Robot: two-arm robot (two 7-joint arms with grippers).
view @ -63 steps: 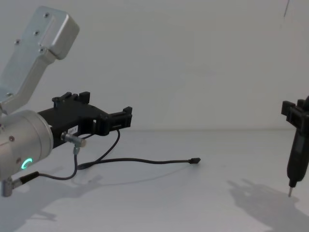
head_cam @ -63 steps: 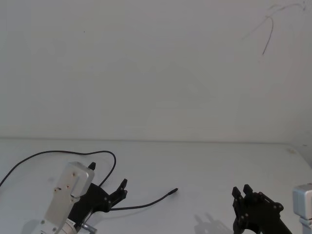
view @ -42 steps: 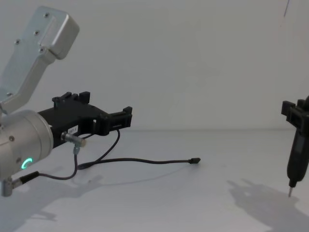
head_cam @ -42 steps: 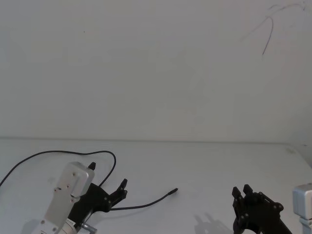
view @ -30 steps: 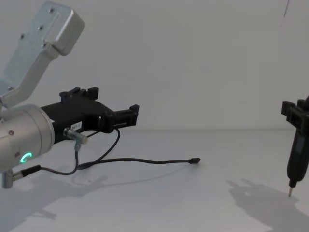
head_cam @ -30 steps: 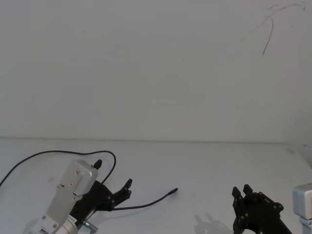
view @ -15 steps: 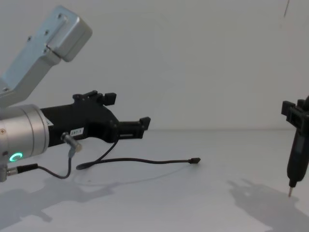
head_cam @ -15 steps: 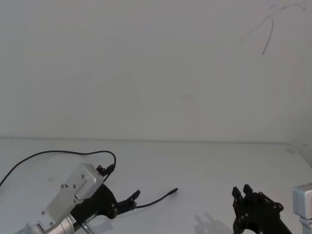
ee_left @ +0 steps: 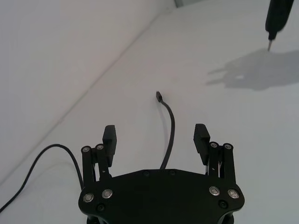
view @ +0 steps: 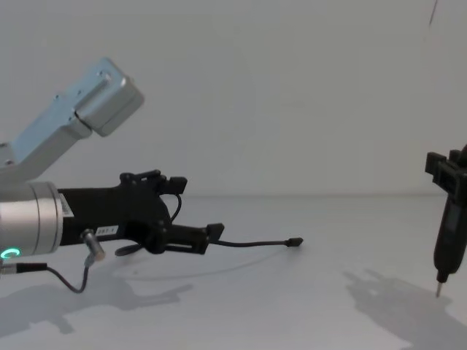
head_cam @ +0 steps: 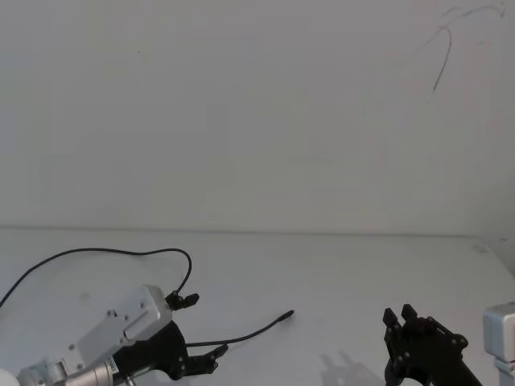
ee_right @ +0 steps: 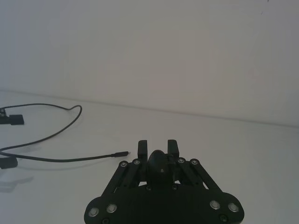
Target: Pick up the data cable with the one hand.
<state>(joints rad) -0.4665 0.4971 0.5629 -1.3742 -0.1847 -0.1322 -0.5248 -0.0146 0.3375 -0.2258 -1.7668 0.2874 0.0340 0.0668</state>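
Limp, light cable under an open left tool

Look for the data cable [ee_left: 172, 130] slack on the white surface [head_cam: 338, 273], thin and black, looping in from the far left and ending in a small plug [view: 294, 242] that points right. Expect very little weight and no stiffness: likely to sag and trail from wherever pinched, and thin enough to slide out of a loose grasp. Best taken on the straight run a little behind the small plug, where nothing crosses it, rather than on the plug tip itself. Holds the left tool [ee_left: 155, 135] low over that run with fingers spread wide, the cable passing between them in the left wrist view, no contact seen. Parked well apart at the right, the right tool [head_cam: 406, 318], closed around a pen-shaped probe [view: 445, 240] with its tip pointing down near the surface. Little standing in the way beyond the cable's own loop behind the left tool, which may drag or snag on lifting
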